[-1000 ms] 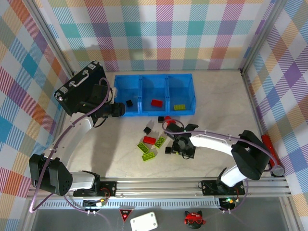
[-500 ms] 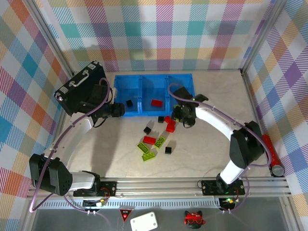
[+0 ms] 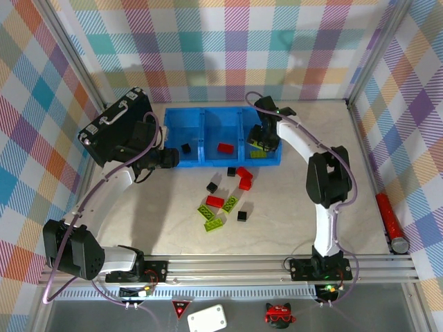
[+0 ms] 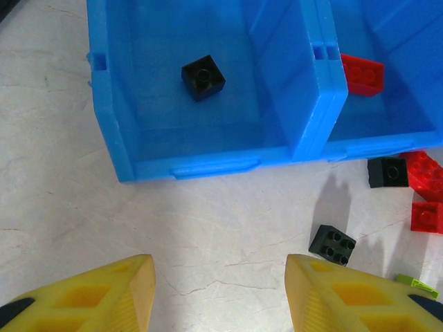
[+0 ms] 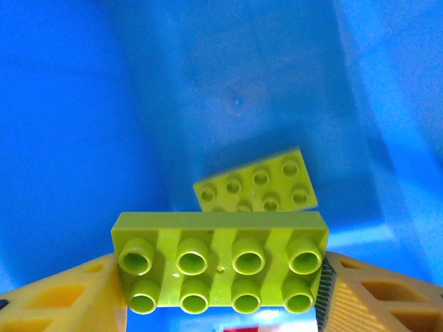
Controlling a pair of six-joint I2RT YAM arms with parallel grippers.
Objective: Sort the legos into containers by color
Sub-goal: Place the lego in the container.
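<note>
While the right gripper hung over the 3 o'clock compartment of the blue tray, it had a lime brick pinched end to end, studs up, jaws closed to the brick's length. A second lime brick lay flat on that compartment's floor, at 12 o'clock of the held one in the wrist view. Right colour, right bin.

We read the step as release. We'd have dropped lower first, kept off the walls, opened just enough to free the brick so it didn't bounce out, then lifted straight up.

A black cube sat in the 9 o'clock compartment and a red brick in the middle one. Loose legos lay on the table at 6 o'clock of the tray. The left gripper hovered at 6 o'clock of the black-cube compartment, about half open, holding nothing.

Hard to make out:
- We couldn't judge the held brick's height above the floor.
- It hid the finger pads and the near edge of the brick below.
- The left wrist view cut off the red pieces and a lime sliver at 3 o'clock.
</note>
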